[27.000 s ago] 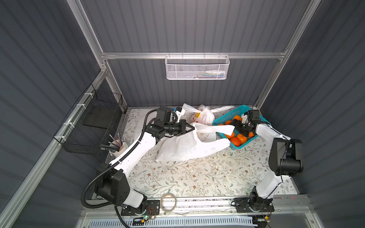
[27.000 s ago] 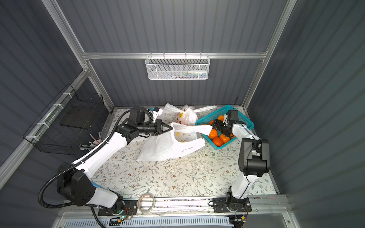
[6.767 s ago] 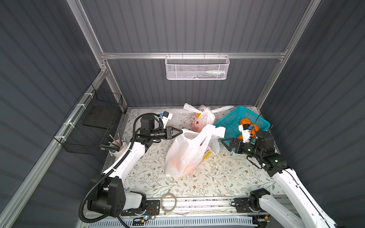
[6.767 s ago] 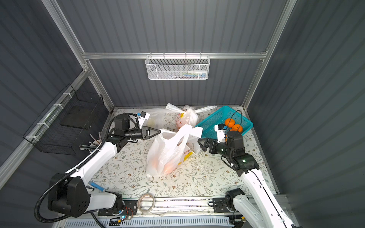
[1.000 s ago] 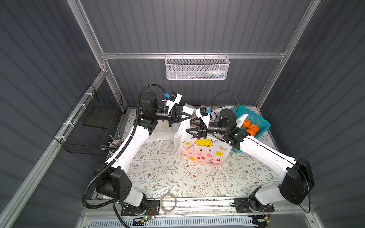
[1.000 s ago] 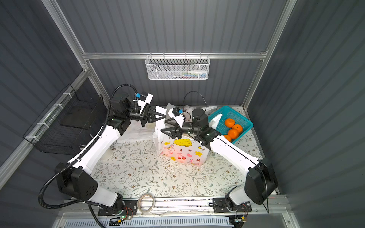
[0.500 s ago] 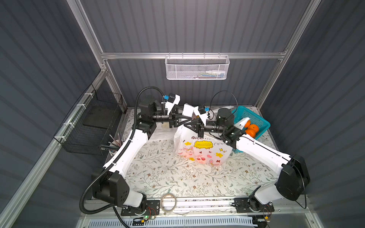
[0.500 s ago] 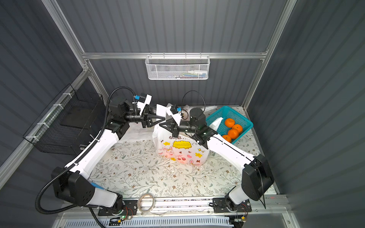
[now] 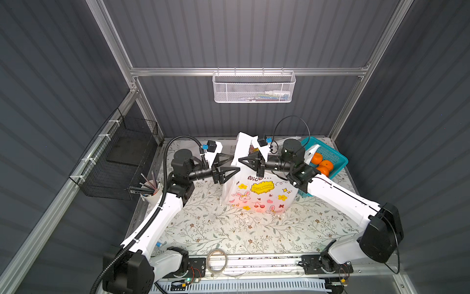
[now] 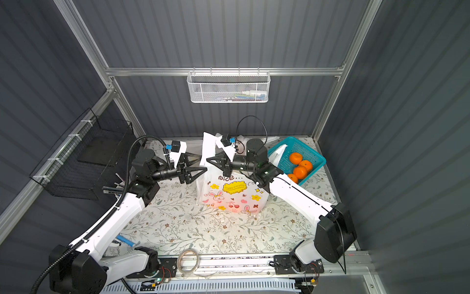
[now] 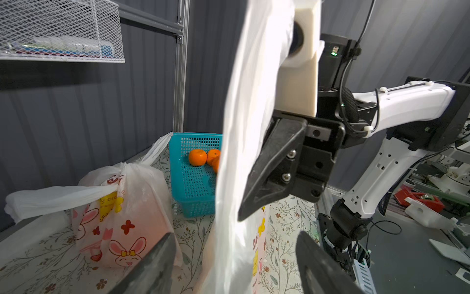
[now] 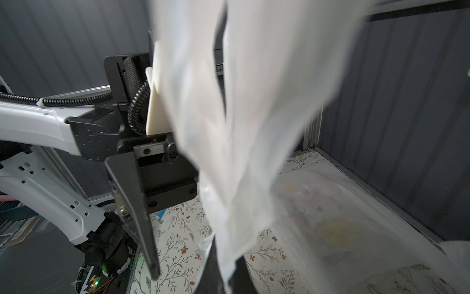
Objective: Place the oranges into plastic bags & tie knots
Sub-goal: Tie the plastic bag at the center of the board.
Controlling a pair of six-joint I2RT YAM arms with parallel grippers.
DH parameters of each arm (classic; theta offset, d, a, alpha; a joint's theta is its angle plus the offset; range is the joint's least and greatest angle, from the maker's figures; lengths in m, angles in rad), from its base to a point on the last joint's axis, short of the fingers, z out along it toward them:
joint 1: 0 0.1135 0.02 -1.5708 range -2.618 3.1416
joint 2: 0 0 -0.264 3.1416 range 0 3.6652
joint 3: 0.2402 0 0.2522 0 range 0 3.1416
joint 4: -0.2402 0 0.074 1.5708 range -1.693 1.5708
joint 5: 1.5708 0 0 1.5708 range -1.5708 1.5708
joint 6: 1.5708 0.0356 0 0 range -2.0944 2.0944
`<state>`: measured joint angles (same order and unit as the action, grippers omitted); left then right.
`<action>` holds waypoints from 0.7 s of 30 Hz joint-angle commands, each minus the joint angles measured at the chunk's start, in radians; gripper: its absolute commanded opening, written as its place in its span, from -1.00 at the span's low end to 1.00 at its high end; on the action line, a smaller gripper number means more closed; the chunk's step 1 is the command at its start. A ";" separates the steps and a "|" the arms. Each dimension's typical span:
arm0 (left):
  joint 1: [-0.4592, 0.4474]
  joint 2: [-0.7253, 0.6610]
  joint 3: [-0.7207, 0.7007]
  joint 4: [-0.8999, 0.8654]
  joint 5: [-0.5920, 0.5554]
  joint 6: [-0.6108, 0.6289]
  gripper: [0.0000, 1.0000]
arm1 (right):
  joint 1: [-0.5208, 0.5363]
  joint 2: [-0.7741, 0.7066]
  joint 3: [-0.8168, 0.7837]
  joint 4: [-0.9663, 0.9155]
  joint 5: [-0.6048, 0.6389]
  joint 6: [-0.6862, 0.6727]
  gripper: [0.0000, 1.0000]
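Worktop (image 9: 229,229) lay bare in front of the printed bag (image 9: 256,196), which stood mid-surface with orange glowing through its base; a teal basket (image 9: 335,159) of oranges (image 9: 321,163) sat in the far right corner, a tied bag (image 11: 119,203) by the back wall (image 11: 63,114). Right fingers (image 9: 241,161) pinched shut on a raised handle strip (image 9: 243,145); left fingers (image 9: 232,170) stood wide on either side of it.

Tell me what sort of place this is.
Most likely a lab robot test cell: grey panel walls on an aluminium frame, a left arm and right arm mounted on a base rail, and a floral tablecloth as worktop.
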<state>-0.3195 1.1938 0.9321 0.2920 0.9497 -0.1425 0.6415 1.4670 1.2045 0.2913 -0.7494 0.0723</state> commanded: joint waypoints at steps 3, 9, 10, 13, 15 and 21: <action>-0.039 0.040 -0.018 0.061 -0.004 -0.004 0.28 | 0.002 -0.022 0.020 -0.011 0.039 0.015 -1.00; -0.081 0.076 -0.005 0.026 -0.019 0.039 -0.28 | 0.001 -0.019 0.033 -0.017 0.057 0.038 -0.96; -0.082 0.078 -0.004 0.030 -0.020 0.037 -0.40 | 0.002 -0.018 0.036 -0.018 0.053 0.041 -0.93; -0.082 0.078 -0.004 0.035 -0.031 0.035 -0.82 | 0.001 -0.019 0.038 -0.026 0.046 0.044 -0.78; -0.083 0.078 -0.004 0.036 -0.034 0.035 -1.00 | -0.005 -0.037 0.044 -0.056 0.049 0.038 -0.50; -0.084 0.075 -0.018 0.049 -0.029 0.034 -1.00 | -0.053 -0.195 0.093 -0.273 0.092 0.010 0.03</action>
<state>-0.4007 1.2728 0.9215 0.3157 0.9134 -0.1158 0.6094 1.3746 1.2350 0.1223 -0.6800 0.1032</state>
